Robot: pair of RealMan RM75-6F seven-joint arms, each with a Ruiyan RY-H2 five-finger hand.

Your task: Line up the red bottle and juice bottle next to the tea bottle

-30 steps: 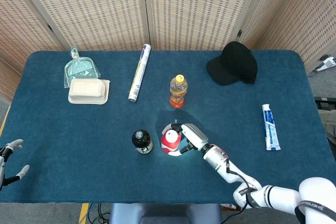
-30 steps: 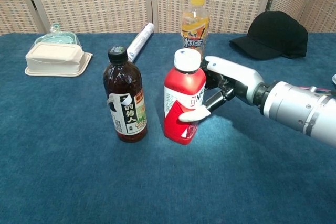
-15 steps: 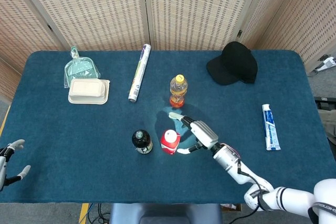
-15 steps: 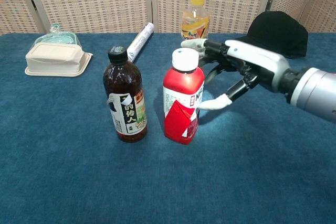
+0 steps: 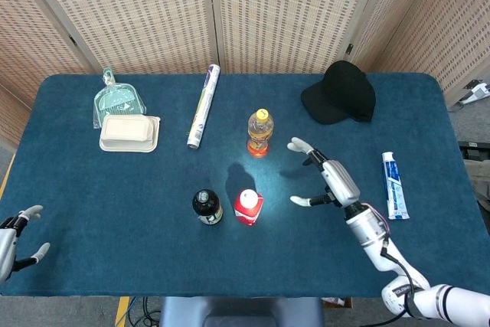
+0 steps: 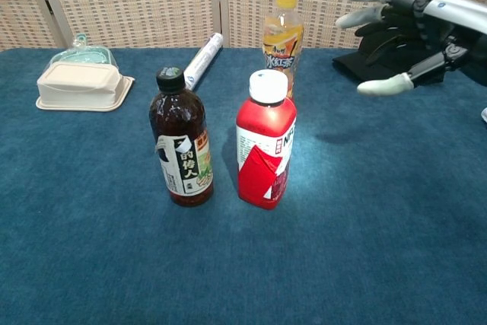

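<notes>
Two bottles stand upright side by side at the table's front, the dark brown glass tea bottle and the white-capped red plastic bottle, while the yellow-capped orange juice bottle waits behind and the right hand hovers spread and empty beside it.

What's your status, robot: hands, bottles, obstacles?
Both hands open: right hand, left hand. Red bottle beside tea bottle. Juice bottle behind, untouched. Nothing blocking it.
</notes>
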